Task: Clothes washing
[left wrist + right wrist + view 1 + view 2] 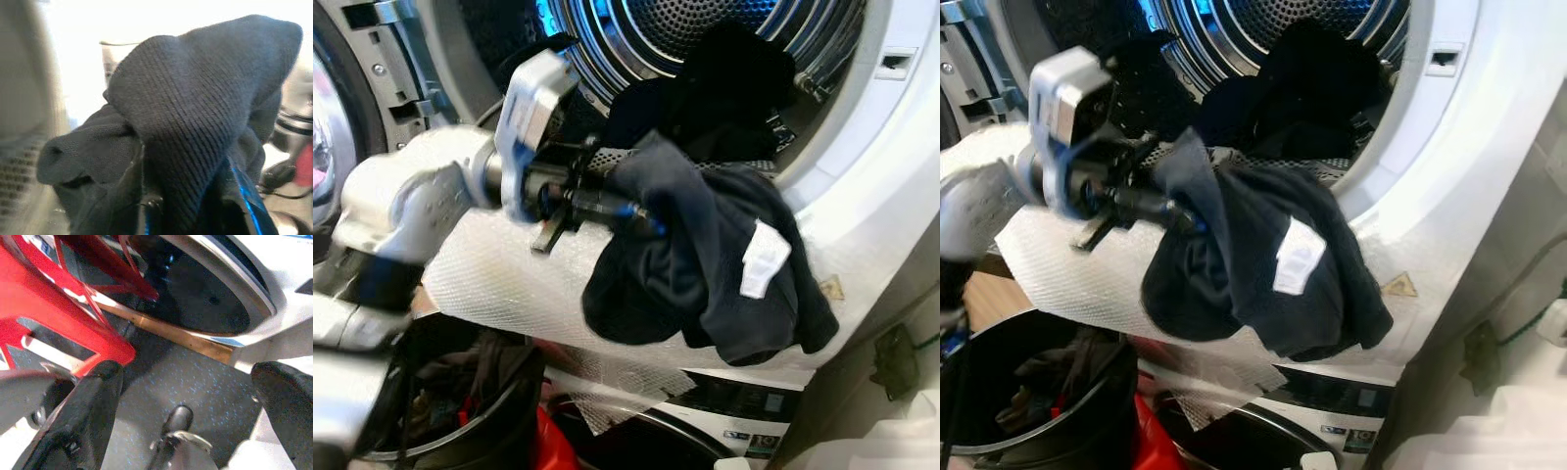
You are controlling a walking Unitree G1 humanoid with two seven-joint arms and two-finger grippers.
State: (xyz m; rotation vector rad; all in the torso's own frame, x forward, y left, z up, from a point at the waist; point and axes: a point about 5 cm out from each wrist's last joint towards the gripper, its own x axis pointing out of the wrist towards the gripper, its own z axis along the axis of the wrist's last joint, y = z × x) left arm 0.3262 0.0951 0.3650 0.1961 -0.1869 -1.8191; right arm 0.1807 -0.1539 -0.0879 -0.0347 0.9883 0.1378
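My left gripper is shut on a dark navy garment with a white label, held up just in front of the open drum of the upper machine. The cloth hangs down over the drum's lower rim. More dark clothes lie inside the drum. In the left wrist view the ribbed dark garment bunches between the black fingers. My right gripper hangs low with its fingers wide apart, over grey floor.
White mesh sheeting drapes over the machine's front below the drum. A black basket with clothes stands at the lower left. A second machine's round door sits below. A red frame is near the right gripper.
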